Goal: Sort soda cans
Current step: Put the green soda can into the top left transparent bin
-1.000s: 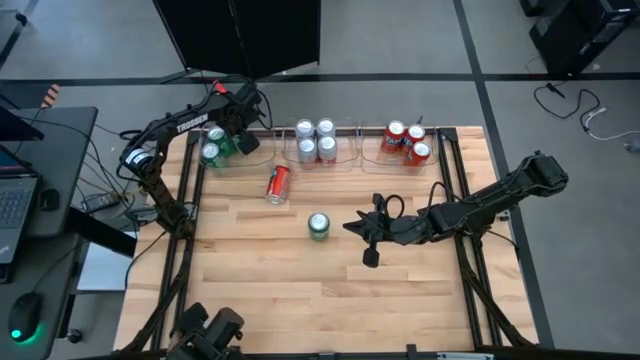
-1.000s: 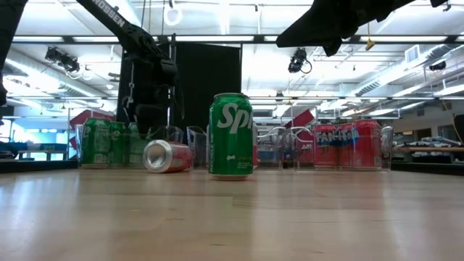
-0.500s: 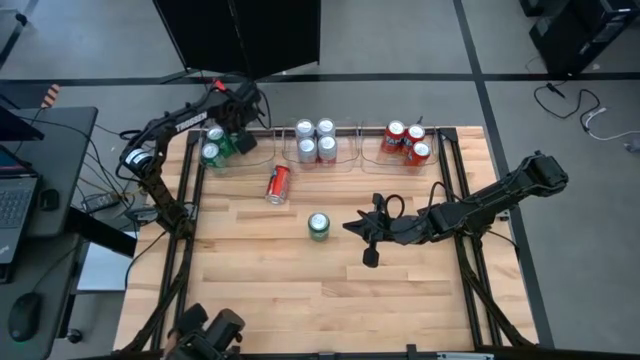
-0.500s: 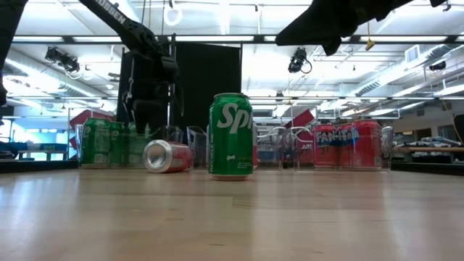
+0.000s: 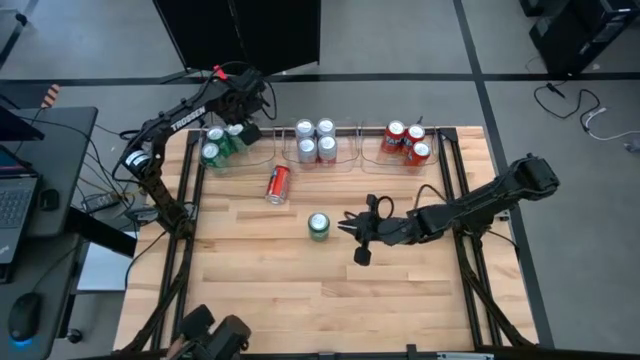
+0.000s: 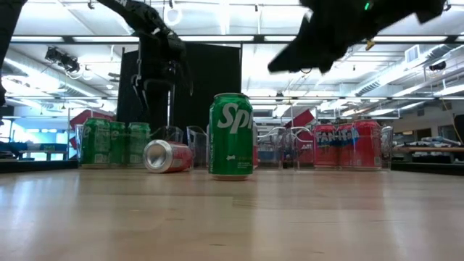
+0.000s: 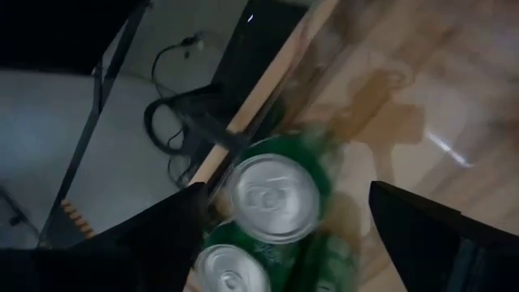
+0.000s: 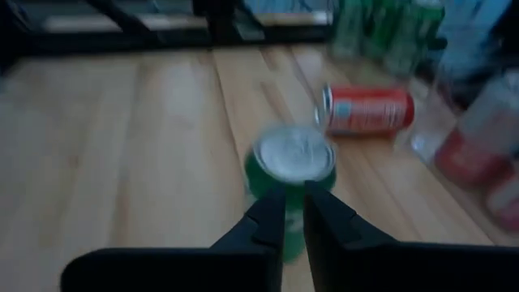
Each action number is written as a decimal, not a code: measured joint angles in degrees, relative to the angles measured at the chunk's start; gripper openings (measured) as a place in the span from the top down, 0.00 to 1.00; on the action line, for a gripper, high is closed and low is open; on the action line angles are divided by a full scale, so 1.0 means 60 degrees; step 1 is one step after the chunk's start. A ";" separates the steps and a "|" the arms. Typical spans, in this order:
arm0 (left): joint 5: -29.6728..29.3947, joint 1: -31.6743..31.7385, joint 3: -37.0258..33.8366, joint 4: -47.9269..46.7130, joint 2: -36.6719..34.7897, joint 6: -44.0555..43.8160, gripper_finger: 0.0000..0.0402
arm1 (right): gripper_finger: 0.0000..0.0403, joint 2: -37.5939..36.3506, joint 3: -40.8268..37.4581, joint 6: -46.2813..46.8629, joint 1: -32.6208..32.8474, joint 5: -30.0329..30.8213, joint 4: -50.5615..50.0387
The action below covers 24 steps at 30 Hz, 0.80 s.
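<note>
One green soda can [image 5: 319, 227] stands upright on its base mid-table. A red can [image 5: 277, 184] lies on its side behind it to the left. Along the far edge, clear trays hold upright green cans [image 5: 212, 152], silver cans [image 5: 315, 140] and red cans [image 5: 406, 142]. My left gripper [image 5: 243, 126] hangs open above the green cans [image 7: 272, 199], clear of them. My right gripper [image 5: 346, 222] is just right of the upright green can [image 8: 288, 162], above its height, slanting down toward it. Its fingers [image 8: 272, 219] are almost together and hold nothing.
The three clear trays [image 5: 350, 158] line the table's far edge. Bare wood lies in front of the upright can down to the near edge [image 5: 320, 340]. Black frame rails [image 5: 455, 200] run along both sides of the table. A desk with a laptop stands off to the left.
My left gripper has risen straight up from the green cans' tray, staying open, and the green cans stay standing. My right gripper has edged toward the upright green can and sunk slightly. Neither loose can has moved.
</note>
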 joint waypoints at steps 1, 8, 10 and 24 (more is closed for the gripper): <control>0.0100 -0.0114 0.0031 0.0007 -0.0084 -0.0001 0.16 | 0.92 0.0211 0.0000 0.0047 -0.0051 0.0001 0.0028; 0.2160 -0.1255 0.0049 0.0414 -0.0932 0.0018 0.36 | 0.99 0.1487 -0.0001 0.0574 -0.0154 0.0000 0.0369; 0.2642 -0.1701 0.0009 0.0534 -0.1252 0.0056 0.44 | 0.99 0.1785 -0.0001 0.0685 -0.0150 -0.0001 0.0588; 0.6628 -0.4700 -0.2858 0.2770 -0.3311 0.1501 0.97 | 1.00 0.3839 -0.0004 0.0689 -0.0646 -0.0554 0.3205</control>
